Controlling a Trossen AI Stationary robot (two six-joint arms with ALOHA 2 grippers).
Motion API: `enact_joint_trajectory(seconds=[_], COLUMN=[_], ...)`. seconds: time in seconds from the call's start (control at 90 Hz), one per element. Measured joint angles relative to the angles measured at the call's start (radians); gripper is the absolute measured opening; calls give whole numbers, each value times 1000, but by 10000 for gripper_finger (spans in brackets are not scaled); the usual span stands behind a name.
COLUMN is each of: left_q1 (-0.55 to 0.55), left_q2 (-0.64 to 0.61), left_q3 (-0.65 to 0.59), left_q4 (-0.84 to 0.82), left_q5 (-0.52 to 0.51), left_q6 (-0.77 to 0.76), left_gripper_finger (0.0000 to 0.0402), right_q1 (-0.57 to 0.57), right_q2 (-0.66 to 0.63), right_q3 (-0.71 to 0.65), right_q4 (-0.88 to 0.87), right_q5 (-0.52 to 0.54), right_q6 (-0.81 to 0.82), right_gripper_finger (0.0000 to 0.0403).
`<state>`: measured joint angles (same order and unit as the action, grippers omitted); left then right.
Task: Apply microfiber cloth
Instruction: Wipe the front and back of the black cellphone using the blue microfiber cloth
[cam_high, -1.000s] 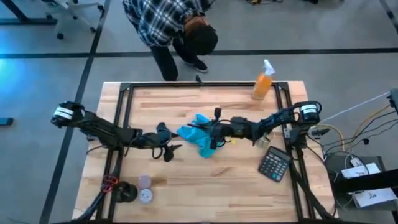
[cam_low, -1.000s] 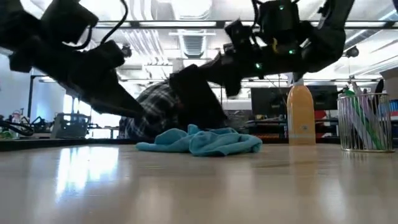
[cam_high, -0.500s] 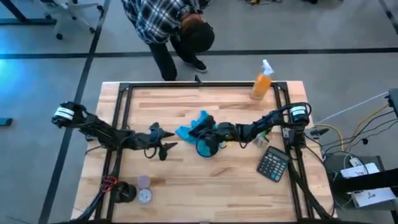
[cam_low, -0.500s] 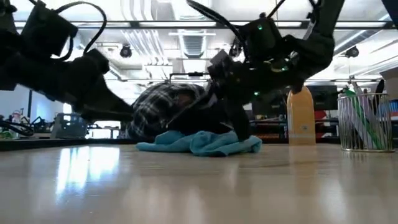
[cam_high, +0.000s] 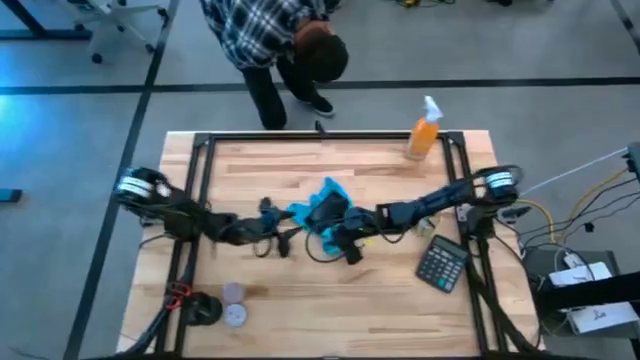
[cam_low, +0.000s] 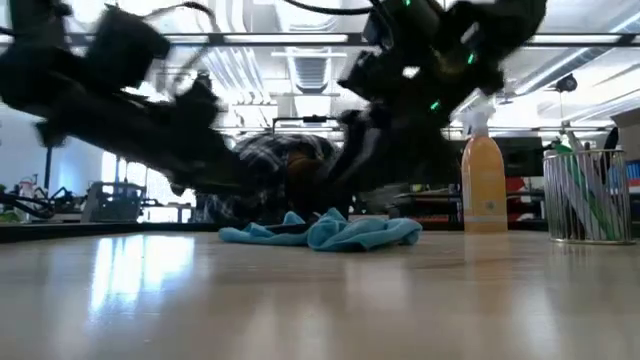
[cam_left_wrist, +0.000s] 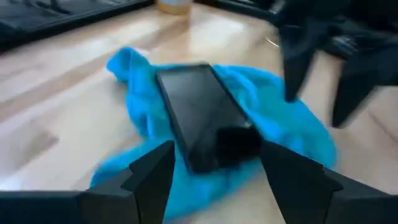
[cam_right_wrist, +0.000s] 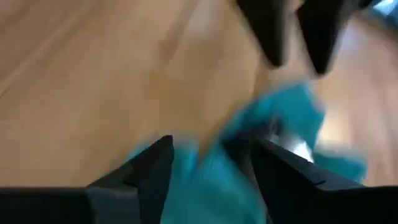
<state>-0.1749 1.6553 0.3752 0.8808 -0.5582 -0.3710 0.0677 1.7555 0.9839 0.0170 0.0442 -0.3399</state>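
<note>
The microfiber cloth lay bunched at the middle of the worktop, a black phone resting on it. Both claws hovered open and empty, the left claw facing the phone, the right claw just beside the cloth. Soft, light and limp, it would probably lift best by a free edge.

The cloth is soft, matt fabric with many wrinkles. The phone on it has a smooth, glossy black face. The table is pale wood with visible planks and a slight shine. The bottle looks like smooth orange plastic. The frame looks like matt black metal.
</note>
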Motion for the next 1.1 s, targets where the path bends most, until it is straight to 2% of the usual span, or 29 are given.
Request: enact_joint_trajectory(seconds=[0.144, 0.278, 0.356, 0.422, 0.5, 0.544, 0.633, 0.722, 0.9, 1.1], left_q1=[27, 45, 50, 50, 55, 55, 56, 56, 58, 57], left_q2=[76, 140, 188, 224, 259, 273, 276, 264, 244, 253], left_q3=[93, 155, 184, 190, 194, 194, 191, 186, 183, 186], left_q4=[13, -10, -43, -58, -41, -30, -35, -52, -112, -150], left_q5=[35, 34, 27, 9, -4, -13, -14, -8, 12, 22], left_q6=[39, 21, -6, -32, -62, -70, -77, -73, -56, -29], left_gripper_finger=[208, 200, 196, 194, 191, 189, 187, 187, 186, 186], right_q1=[-3, -9, -19, -21, -20, -19, -22, -19, -18, -41], right_q2=[-39, -70, -72, -76, -50, -34, 28, 72, 94, 35], right_q3=[63, 63, 32, -12, -46, -69, -73, -66, -19, 50], right_q4=[-275, -468, -433, -450, -299, -288, -175, -139, -138, -155], right_q5=[2, 91, 107, 80, 60, 61, 93, 157, 189, 216], right_q6=[102, 232, 342, 430, 486, 507, 500, 445, 325, 206], right_gripper_finger=[215, 209, 205, 202, 198, 195, 180, 147, 21, 3])
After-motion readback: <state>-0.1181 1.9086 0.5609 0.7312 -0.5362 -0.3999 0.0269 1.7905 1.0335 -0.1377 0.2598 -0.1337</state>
